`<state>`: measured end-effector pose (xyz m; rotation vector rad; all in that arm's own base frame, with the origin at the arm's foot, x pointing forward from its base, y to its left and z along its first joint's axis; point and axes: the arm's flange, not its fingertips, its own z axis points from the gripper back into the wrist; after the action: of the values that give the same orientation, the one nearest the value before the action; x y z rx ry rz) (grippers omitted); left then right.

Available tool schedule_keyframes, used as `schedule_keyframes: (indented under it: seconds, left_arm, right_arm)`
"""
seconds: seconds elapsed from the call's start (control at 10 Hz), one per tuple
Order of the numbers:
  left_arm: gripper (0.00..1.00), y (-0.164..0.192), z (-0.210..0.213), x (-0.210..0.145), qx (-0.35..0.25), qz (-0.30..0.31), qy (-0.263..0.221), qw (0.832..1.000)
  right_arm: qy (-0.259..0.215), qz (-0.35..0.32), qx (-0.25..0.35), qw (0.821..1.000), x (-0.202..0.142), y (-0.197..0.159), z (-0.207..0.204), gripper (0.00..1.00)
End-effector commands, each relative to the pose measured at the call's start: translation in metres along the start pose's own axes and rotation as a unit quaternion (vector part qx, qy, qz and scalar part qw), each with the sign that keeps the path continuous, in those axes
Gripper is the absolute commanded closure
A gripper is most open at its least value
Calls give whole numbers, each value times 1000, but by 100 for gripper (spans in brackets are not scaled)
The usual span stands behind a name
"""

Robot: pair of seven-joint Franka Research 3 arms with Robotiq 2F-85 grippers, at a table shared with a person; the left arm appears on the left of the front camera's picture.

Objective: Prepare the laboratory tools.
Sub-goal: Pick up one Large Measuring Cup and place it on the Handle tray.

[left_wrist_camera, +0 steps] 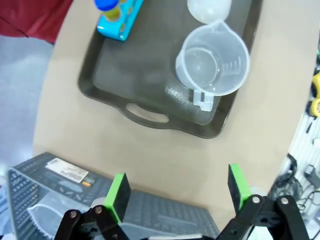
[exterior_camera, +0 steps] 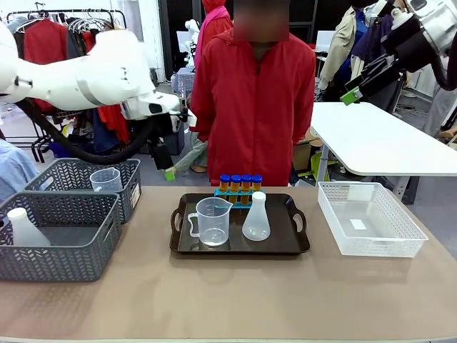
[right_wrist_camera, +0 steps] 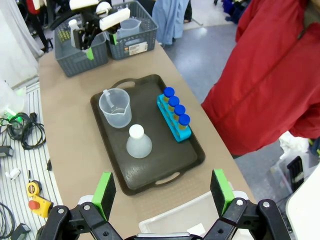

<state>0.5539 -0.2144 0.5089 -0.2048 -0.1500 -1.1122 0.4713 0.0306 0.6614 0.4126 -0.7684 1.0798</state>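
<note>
Nearest the camera, a tan surface (exterior_camera: 228,300) stretches across the front view, carrying everything else. Two grey slotted baskets (exterior_camera: 57,236) sit at its left side; the nearer one holds a white flask-shaped bottle (exterior_camera: 25,229), the farther one a clear cup (exterior_camera: 106,179). A white mesh bin (exterior_camera: 368,218) stands at the right, apart from the rest. Between them lies a dark handled tray (exterior_camera: 239,246). On the tray a clear handled measuring beaker (exterior_camera: 212,221) stands left of a translucent white conical flask (exterior_camera: 256,218), the two close together. Behind them, at the tray's far edge, a small blue rack (exterior_camera: 239,195) holds four blue-capped tubes of orange liquid (exterior_camera: 240,183) upright in a row. A person in a red jacket (exterior_camera: 253,107) stands just beyond the far edge, directly behind the rack.

The left gripper (exterior_camera: 168,166) hangs above the space between the baskets and the tray, jaws spread wide and holding nothing. The right gripper (right_wrist_camera: 162,190) is raised high over the mesh bin side, jaws wide apart and empty.

Farther back are a white table (exterior_camera: 378,139) and a clothes rail (exterior_camera: 64,28)
</note>
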Motion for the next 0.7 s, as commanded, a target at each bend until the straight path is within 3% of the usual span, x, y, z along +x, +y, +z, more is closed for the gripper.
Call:
schedule_keyframes:
  seconds: [0.0,0.2,0.3,0.6]
  left_arm:
    - [0,20,10,-10,-38,-4,-60,997]
    - [0,43,26,-17,-27,-9,-102,994]
    - [0,49,39,-18,6,-22,-119,993]
    - [0,51,73,-20,41,-48,-160,985]
  right_arm:
    - [-3,3,2,1000,1,1,1,0]
    - [-3,3,2,1000,1,1,1,0]
    - [-3,3,2,1000,1,1,1,0]
    - [-3,3,2,1000,1,1,1,0]
